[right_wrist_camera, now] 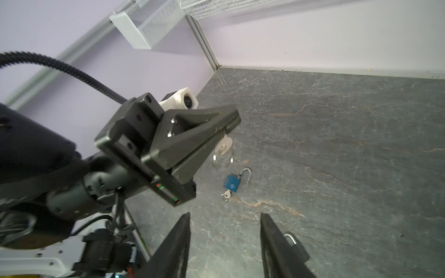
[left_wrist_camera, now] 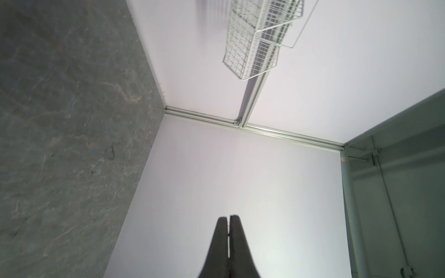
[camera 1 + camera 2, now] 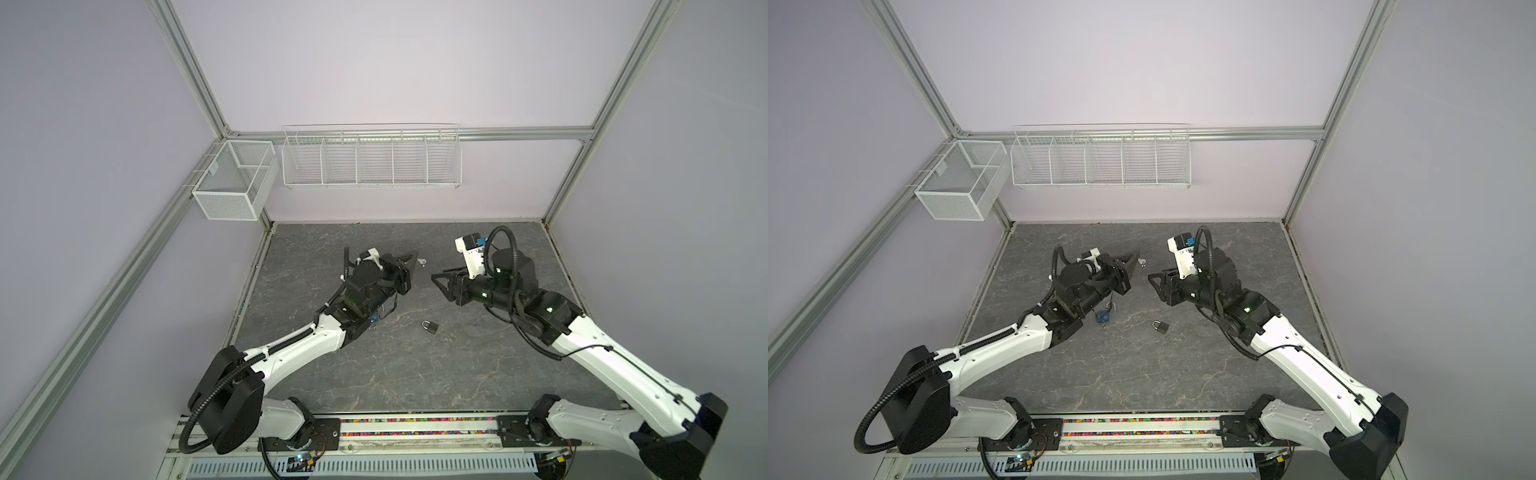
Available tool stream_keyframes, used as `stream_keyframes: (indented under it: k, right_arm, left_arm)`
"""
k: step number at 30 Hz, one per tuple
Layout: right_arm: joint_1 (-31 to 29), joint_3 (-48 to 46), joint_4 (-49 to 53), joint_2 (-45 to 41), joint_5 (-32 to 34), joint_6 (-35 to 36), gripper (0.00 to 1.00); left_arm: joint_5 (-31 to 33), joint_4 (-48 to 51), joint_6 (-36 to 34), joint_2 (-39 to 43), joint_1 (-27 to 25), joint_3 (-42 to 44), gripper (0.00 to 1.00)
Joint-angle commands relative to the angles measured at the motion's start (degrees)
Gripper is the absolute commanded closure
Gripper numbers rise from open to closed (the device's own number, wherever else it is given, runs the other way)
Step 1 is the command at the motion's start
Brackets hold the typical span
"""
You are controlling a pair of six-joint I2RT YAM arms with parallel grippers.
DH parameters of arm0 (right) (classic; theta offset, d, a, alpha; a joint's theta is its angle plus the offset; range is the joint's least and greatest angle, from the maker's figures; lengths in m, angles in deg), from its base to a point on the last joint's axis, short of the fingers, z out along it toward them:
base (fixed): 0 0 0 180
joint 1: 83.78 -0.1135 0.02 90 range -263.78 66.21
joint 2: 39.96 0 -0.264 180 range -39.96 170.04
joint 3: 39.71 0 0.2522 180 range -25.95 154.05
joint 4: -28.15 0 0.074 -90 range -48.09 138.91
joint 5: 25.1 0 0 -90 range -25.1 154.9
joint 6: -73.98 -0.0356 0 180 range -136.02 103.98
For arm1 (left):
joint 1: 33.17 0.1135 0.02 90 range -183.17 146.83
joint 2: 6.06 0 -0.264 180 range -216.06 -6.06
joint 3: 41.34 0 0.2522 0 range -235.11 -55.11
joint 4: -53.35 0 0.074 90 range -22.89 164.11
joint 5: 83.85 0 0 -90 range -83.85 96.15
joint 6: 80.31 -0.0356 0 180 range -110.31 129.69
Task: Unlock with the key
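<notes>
Dark grey marbled tabletop (image 3: 415, 374): everything sits on this.

Left arm (image 3: 291, 349) and right arm (image 3: 602, 353), both white and black, reach in toward the middle. Their tools face each other across a gap.

Left gripper (image 1: 234, 120): jaws pressed together, clamped on a small silver key on a wire ring (image 1: 225, 145). The key's head and ring hang out below the jaws, off the table. In both top views the key shows just past the tip (image 3: 422, 262) (image 3: 1143, 262). In my left wrist view the fingers (image 2: 237, 231) meet with no gap and the key is hidden.

Right gripper (image 1: 225, 214): jaws apart, nothing between them. It hovers near the held key without touching it.

Dark grey padlock (image 3: 431, 327): lying flat on the table between the two arms, nearer the robot bases than either tool, well apart from the key. It is partly behind a right finger in the right wrist view. I cannot tell if its shackle is latched.

Small blue padlock (image 1: 232, 183): on the table by the left wrist, shackle swung open, another key in its base.
</notes>
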Motion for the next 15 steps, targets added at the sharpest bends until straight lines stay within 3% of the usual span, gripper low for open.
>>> stream_keyframes:
  k: [1, 7, 15]
  right_arm:
    - [3.27, -0.33, -2.52, -3.02, -12.06, -3.69, 0.45]
    - [8.30, -0.16, -8.31, -4.77, -23.61, -9.93, 0.36]
    - [13.43, -2.00, -26.55, -3.42, -32.56, -21.47, 0.36]
  left_arm:
    - [-3.49, -0.90, -15.45, 1.48, 0.58, -5.38, 1.00]
    - [-10.85, 2.74, -34.96, 1.50, 0.44, -13.02, 1.00]
    - [-17.99, 3.89, -48.36, 0.02, -1.32, -19.87, 1.00]
